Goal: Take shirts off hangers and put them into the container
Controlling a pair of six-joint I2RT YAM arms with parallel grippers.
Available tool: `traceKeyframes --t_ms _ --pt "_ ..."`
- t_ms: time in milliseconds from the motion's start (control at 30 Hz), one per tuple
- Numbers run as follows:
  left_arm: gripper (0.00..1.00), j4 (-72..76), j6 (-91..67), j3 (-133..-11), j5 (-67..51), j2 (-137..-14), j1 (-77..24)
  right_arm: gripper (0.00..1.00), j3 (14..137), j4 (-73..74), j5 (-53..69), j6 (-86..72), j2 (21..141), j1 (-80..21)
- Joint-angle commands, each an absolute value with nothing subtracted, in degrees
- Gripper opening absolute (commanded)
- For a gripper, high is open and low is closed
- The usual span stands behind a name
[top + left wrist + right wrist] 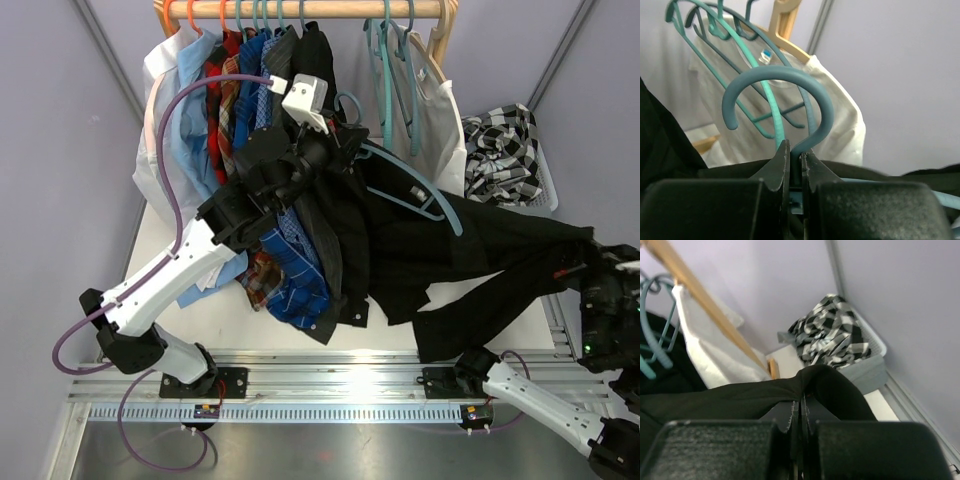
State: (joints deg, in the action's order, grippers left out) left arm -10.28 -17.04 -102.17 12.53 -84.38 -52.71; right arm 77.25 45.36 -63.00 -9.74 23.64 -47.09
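Observation:
My left gripper (335, 128) (796, 155) is shut on the neck of a grey-blue hanger (420, 192), just below its curved hook (780, 82). A black shirt (470, 250) still hangs on that hanger and stretches out to the right. My right gripper (582, 264) (802, 401) is shut on a fold of this black shirt (835, 385) at its far right end. The container (545, 185) (867, 374) stands at the back right, with a black-and-white check shirt (500, 150) (830, 335) lying in it.
On the wooden rail (300, 9) hang white (165, 70), light blue (195, 130), red plaid (226, 90) and blue check (262, 70) shirts at the left. Empty teal hangers (392, 75) (740, 55) and a white cloth (445, 115) (840, 120) hang at the right.

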Motion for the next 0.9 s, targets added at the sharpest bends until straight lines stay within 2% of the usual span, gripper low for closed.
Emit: traceKeyframes --t_ms 0,300,500,700,767,800,833,867 --pt "0.00 -7.03 -21.79 -99.85 8.54 -80.42 -54.66 0.00 77.61 49.57 -53.91 -12.48 31.53 -47.11" --pt "0.00 2.97 -38.04 -82.98 -2.69 -71.72 -60.55 0.00 73.92 49.12 -44.92 -12.48 37.52 -47.11" --pt "0.00 20.11 -54.12 -72.53 -13.25 -69.87 -60.73 0.00 73.57 49.92 -43.07 -13.54 40.17 -47.11" --pt "0.00 29.43 -64.42 -70.58 -18.80 -71.37 -60.47 0.00 73.65 50.71 -43.42 -13.27 40.60 -47.02" --pt "0.00 23.76 -59.46 -73.38 -16.11 -71.19 -60.47 0.01 73.65 50.80 -43.16 -13.53 40.61 -47.11" --pt "0.00 20.69 -57.15 -74.26 -14.61 -70.76 -60.47 0.04 73.74 50.63 -42.98 -13.54 40.61 -47.11" --pt "0.00 15.35 -54.26 -76.36 -12.68 -69.79 -60.47 0.13 74.09 50.63 -42.46 -13.54 40.43 -47.11" --pt "0.00 11.12 -47.09 -77.77 -6.48 -69.35 -60.64 0.30 74.44 50.71 -41.23 -13.45 40.43 -47.11"
